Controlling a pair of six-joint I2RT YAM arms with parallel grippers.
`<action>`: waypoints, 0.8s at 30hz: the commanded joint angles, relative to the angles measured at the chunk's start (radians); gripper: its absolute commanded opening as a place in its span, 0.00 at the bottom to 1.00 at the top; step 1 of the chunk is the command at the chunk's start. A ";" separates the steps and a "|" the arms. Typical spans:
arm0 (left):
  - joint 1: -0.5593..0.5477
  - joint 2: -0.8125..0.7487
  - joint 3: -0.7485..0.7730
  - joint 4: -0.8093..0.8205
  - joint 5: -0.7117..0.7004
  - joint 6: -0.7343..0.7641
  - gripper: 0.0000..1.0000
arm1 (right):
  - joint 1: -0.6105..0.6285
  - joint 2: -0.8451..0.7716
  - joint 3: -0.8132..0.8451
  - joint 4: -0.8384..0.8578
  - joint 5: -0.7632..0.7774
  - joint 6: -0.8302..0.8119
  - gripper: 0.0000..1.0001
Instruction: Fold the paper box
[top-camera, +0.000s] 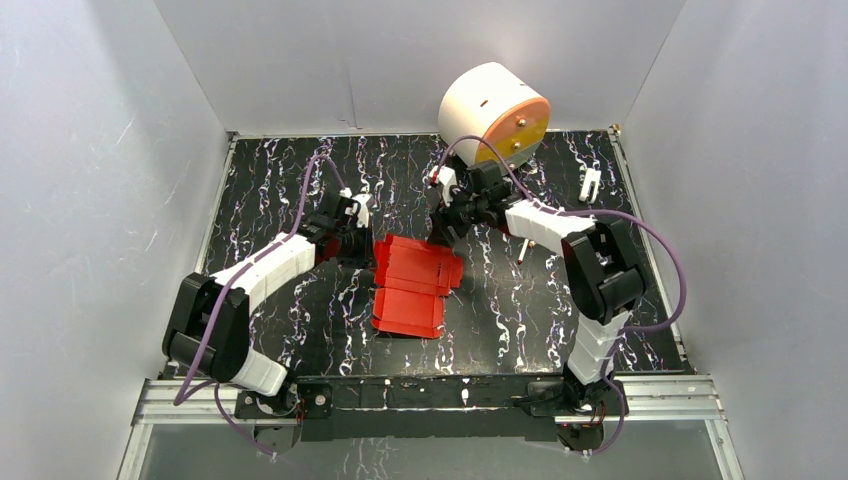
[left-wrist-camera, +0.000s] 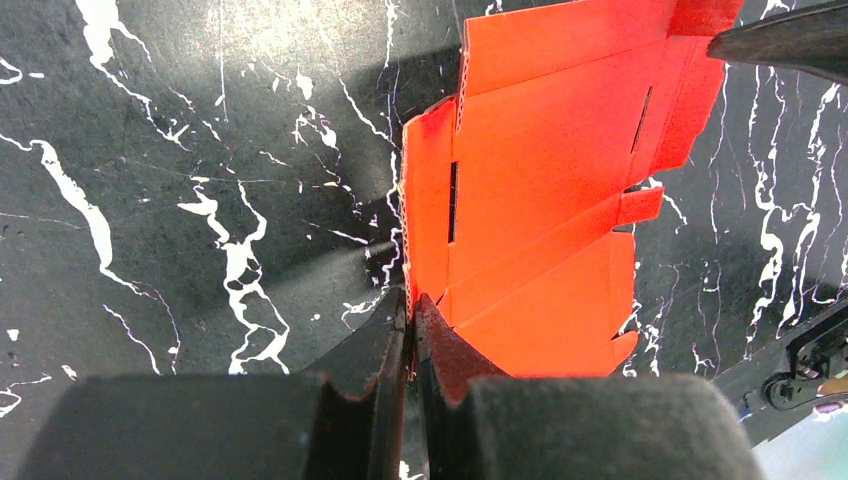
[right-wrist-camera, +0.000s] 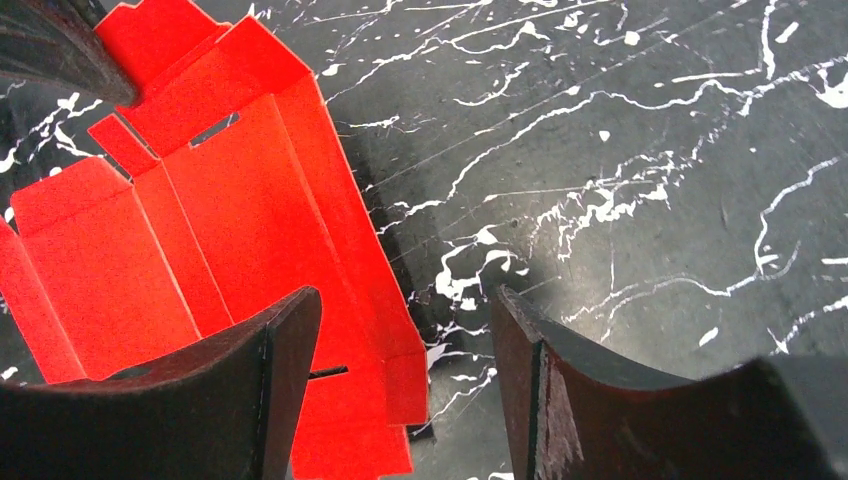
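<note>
The paper box (top-camera: 410, 290) is a bright red creased sheet with flaps, lying mostly flat on the black marbled table. My left gripper (top-camera: 366, 243) is at its left edge. In the left wrist view the gripper (left-wrist-camera: 410, 298) is shut on the sheet's (left-wrist-camera: 550, 180) raised side flap. My right gripper (top-camera: 439, 237) is at the sheet's far right corner. In the right wrist view that gripper (right-wrist-camera: 400, 300) is open, with the sheet's (right-wrist-camera: 230, 230) right edge flap between the jaws, untouched.
A large white-and-orange drum (top-camera: 493, 115) stands at the back, just behind the right arm. A small red-capped white pen (top-camera: 523, 250) and a white clip (top-camera: 590, 183) lie to the right. White walls enclose the table (top-camera: 280, 190).
</note>
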 joint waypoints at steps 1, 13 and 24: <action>-0.006 -0.043 0.011 -0.008 0.035 0.049 0.04 | -0.001 0.031 0.060 0.020 -0.119 -0.096 0.70; -0.005 -0.051 -0.002 0.007 0.057 0.055 0.04 | 0.004 0.130 0.137 -0.055 -0.252 -0.133 0.56; -0.005 -0.063 -0.008 0.012 0.064 0.054 0.03 | 0.016 0.174 0.167 -0.107 -0.293 -0.162 0.44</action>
